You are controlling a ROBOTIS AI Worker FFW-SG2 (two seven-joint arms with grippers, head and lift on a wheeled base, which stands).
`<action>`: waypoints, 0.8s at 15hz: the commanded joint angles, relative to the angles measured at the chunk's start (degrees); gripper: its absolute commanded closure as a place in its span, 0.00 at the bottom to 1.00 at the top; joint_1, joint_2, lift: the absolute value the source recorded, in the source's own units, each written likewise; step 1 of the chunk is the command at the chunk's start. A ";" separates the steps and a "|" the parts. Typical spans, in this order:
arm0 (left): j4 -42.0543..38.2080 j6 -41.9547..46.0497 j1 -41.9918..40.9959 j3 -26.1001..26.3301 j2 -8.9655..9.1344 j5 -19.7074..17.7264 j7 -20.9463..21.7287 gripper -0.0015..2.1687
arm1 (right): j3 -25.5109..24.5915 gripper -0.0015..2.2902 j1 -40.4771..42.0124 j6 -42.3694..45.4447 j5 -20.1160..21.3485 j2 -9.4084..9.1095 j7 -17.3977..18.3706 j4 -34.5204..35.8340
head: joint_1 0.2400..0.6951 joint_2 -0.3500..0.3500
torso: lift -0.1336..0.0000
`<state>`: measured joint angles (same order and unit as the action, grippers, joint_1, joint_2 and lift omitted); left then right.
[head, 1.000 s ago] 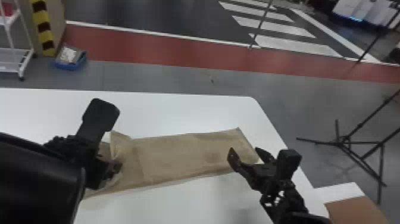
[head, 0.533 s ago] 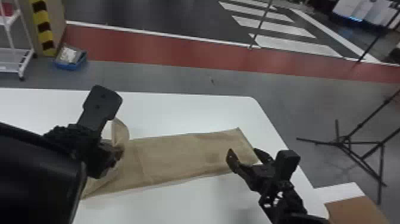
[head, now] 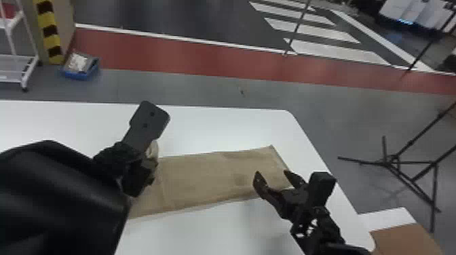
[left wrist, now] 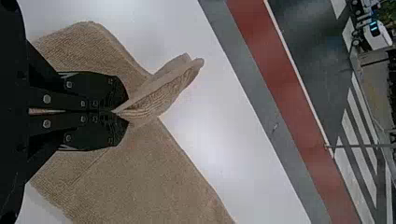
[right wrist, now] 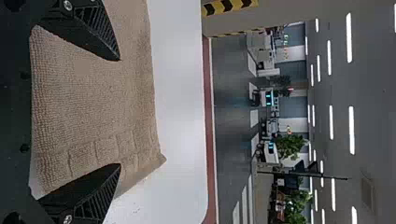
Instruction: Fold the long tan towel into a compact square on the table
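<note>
Head view, taking 12 o'clock as its top: your long tan towel (head: 210, 176) lies on the white table (head: 217, 129), running roughly from 9 to 3. Your left gripper (left wrist: 121, 112) is clamped on a bunched bit of it at the 9 o'clock end, fold sticking up past the tips. Your right gripper (head: 272, 173) is spread open at the towel's 4 o'clock side; can't tell if it's touching the cloth.

Looks to me like you're starting the fold from the 9 o'clock end. I'd lift just enough to clear the lower layer, swing toward 3, line up the long edges, then lower before letting go. That's a small pinch imo, so the loose corner could lag and skew the fold, or the whole towel could drag. Pinning the 3 o'clock end might help.

Container-wise, there's a blue bin (head: 79, 75) on the floor toward 10, with pale stuff inside, no clue what.
</note>
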<state>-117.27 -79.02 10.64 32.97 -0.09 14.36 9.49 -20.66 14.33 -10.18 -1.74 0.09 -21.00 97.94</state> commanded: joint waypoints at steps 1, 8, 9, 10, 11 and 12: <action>0.02 -0.22 -0.01 2.89 0.24 -0.03 -0.08 0.99 | 0.00 0.03 -0.09 0.37 -0.20 -0.14 0.00 -0.56 | 1.00 0.00 | 0.15; 2.74 1.19 -0.27 9.13 0.24 1.20 -0.52 0.00 | 0.18 0.03 -0.26 0.55 -0.46 -0.14 0.00 -0.74 | 1.00 0.00 | 0.15; 2.74 1.19 -0.27 9.65 0.24 1.20 -0.17 0.00 | 0.27 0.03 -0.26 0.72 -0.46 -0.14 0.00 -0.65 | 1.00 0.00 | 0.15; 2.83 1.19 -0.27 10.27 0.24 1.29 -0.08 0.01 | 0.27 0.03 -0.26 0.72 -0.46 -0.14 0.00 -0.56 | 1.00 0.00 | 0.15; 3.36 1.19 -0.27 10.62 0.24 1.29 0.00 0.02 | 0.36 0.03 -0.26 0.72 -0.55 -0.14 0.00 -0.56 | 1.00 0.00 | 0.15; 3.71 1.19 -0.27 10.80 0.24 1.38 0.09 0.02 | 0.36 0.03 -0.26 0.72 -0.55 -0.14 0.00 -0.56 | 1.00 0.00 | 0.15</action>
<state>-114.08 -77.83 10.39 43.37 -0.09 15.65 9.50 -20.34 14.06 -9.46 -2.22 0.09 -21.00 97.35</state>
